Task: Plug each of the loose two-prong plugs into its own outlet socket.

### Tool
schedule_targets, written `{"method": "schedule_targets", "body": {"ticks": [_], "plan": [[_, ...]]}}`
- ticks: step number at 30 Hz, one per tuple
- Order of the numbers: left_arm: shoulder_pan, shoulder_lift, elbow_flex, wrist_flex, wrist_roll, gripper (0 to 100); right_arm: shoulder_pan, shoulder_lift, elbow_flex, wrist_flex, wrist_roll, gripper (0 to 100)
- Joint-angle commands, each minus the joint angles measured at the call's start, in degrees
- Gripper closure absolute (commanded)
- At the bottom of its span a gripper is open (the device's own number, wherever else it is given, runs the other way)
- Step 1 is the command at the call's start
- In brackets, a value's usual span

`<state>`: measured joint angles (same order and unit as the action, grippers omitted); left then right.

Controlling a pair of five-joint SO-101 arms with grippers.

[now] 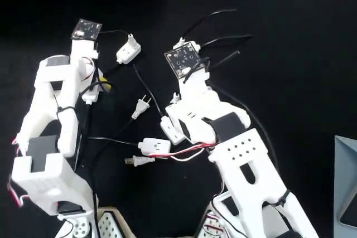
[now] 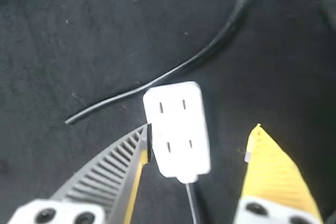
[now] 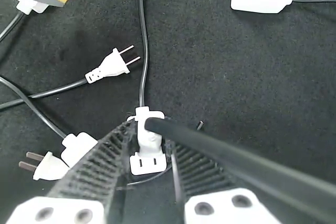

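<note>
Black cloth table (image 1: 290, 54) from edge to edge, and two white arms over it. The right arm (image 1: 245, 160) comes in from five o'clock toward the middle. The left arm (image 1: 53, 115) stands along the nine o'clock side.

The right claw (image 3: 149, 135) is closed on a white plug above a white socket block (image 3: 144, 162). Its ribbed fingers pinch the plug, the block's slotted face shows, and a black cable crosses in front.

The left claw (image 2: 199, 129) is spread wide. Its grey finger (image 2: 123, 161) touches one side of a second socket block (image 2: 178, 129), and the yellow finger (image 2: 270, 166) stands clear of the other side. Two pairs of slots show on that face.

From above, a third socket block (image 1: 127, 49) sits at eleven o'clock from the right claw, well apart. A fourth socket block (image 1: 155, 146) is at seven o'clock, close by.

The silver-pronged plug (image 1: 140, 107) lies loose at ten o'clock from the right claw. The brown-pronged plug (image 1: 139, 161) lies at eight o'clock, just beside the fourth socket block. Neither plug is in a socket.
</note>
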<state>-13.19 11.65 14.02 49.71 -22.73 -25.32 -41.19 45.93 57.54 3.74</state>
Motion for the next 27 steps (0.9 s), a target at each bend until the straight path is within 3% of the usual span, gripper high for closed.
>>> {"method": "schedule_targets", "body": {"ticks": [1, 5, 11, 18, 23, 27], "plan": [[-2.42, 1.67, -4.35, -2.11, 0.62, 70, -0.79, -0.92, -0.40, -0.97, 0.09, 98.6], [-3.03, 4.31, -6.11, -2.20, 0.62, 71, -0.79, -0.92, -0.40, -0.97, 0.09, 98.6], [-1.27, 7.38, -7.16, -2.46, 0.62, 84, -0.79, -0.92, -0.40, -0.97, 0.09, 98.6], [2.07, 8.26, -5.76, -1.93, 0.35, 92, -0.79, -1.01, -0.40, -0.88, 0.18, 98.6], [4.70, 4.92, -1.89, 0.26, -6.77, 96, -0.62, -1.27, -0.40, -0.79, 0.18, 98.6], [7.43, -1.41, 3.38, 2.99, -7.38, 95, -0.62, -1.27, -0.40, -0.88, 0.18, 98.6]]}}
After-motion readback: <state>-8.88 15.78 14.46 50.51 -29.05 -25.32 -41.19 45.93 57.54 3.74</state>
